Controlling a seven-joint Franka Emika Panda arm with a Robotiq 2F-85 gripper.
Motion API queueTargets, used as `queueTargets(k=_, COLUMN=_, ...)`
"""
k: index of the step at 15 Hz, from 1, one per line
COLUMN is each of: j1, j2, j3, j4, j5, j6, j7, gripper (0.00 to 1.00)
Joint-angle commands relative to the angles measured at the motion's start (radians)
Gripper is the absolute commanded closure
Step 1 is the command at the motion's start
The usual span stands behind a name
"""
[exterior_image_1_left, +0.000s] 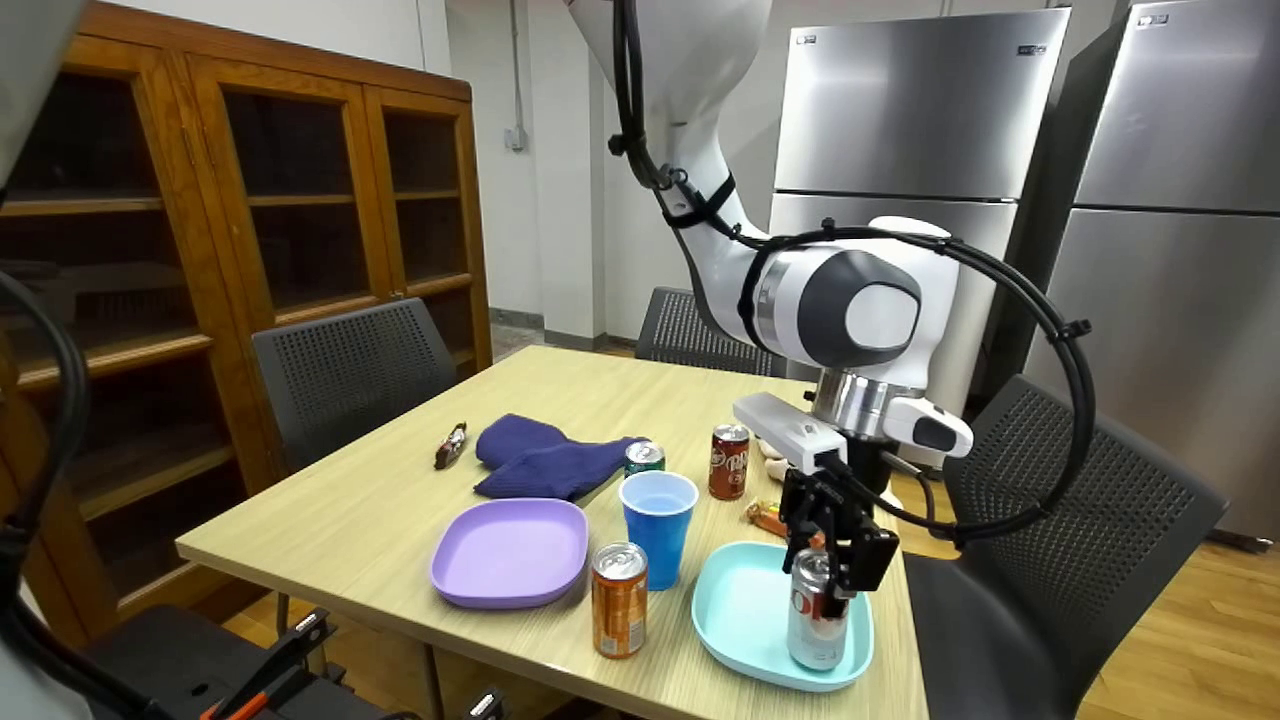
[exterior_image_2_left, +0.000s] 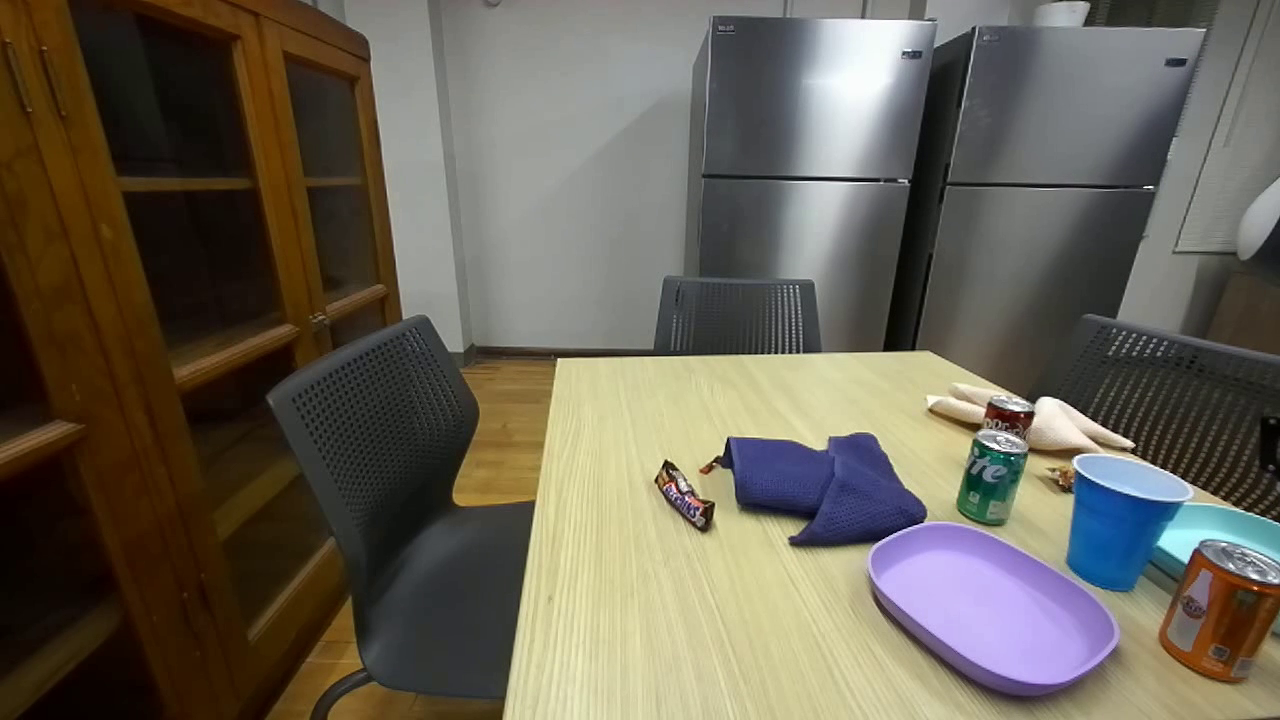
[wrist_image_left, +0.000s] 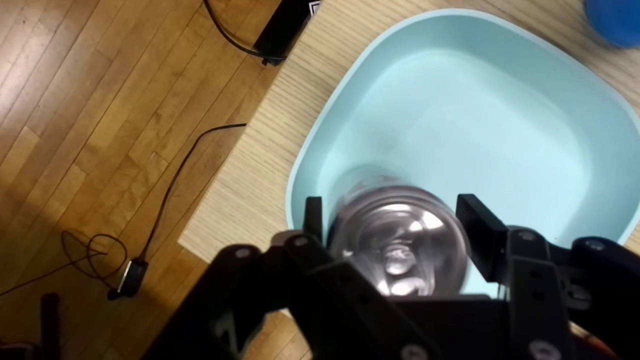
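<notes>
gripper (wrist_image_left: 390, 215): straddling the silver soda can (exterior_image_1_left: 816, 635); cannot tell whether grasping or released
silver soda can: upright in the turquoise plate (exterior_image_1_left: 735, 600), near its rim
orange soda can (exterior_image_1_left: 620, 603): beside the blue plastic cup (exterior_image_1_left: 657, 530)
lavender plate (exterior_image_1_left: 512, 553): on the table (exterior_image_1_left: 390, 500)

Glossy metal is shown by the silver can (exterior_image_1_left: 814, 625) and the orange can (exterior_image_1_left: 619, 602); smooth, matt plastic is seen in the turquoise plate (wrist_image_left: 465, 130) and the purple plate (exterior_image_1_left: 510, 552). The navy cloth (exterior_image_2_left: 825, 485) is coarsely textured, the worktop (exterior_image_2_left: 620, 610) is wood-grained, and the refrigerators (exterior_image_2_left: 815, 110) are faced in satin metal.
</notes>
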Motion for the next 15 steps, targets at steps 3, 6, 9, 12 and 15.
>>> queueTargets(k=3, j1=0.001, j2=-0.050, j3=0.003, j4=-0.018, j5=0.009, j6=0.014, j7=-0.014, gripper=0.00)
queueTargets(k=6, j1=0.019, j2=-0.095, j3=-0.014, j4=-0.032, j5=-0.019, j6=-0.015, j7=0.008, gripper=0.00)
queueTargets(k=9, j1=0.050, j2=-0.166, j3=-0.032, j4=-0.065, j5=-0.073, j6=-0.034, j7=0.017, gripper=0.00)
queueTargets(k=12, j1=0.081, j2=-0.241, j3=-0.044, j4=-0.108, j5=-0.132, j6=-0.034, j7=0.038, gripper=0.00)
queueTargets(k=15, j1=0.105, j2=-0.322, j3=-0.039, j4=-0.170, j5=-0.188, j6=-0.006, j7=0.027, gripper=0.00)
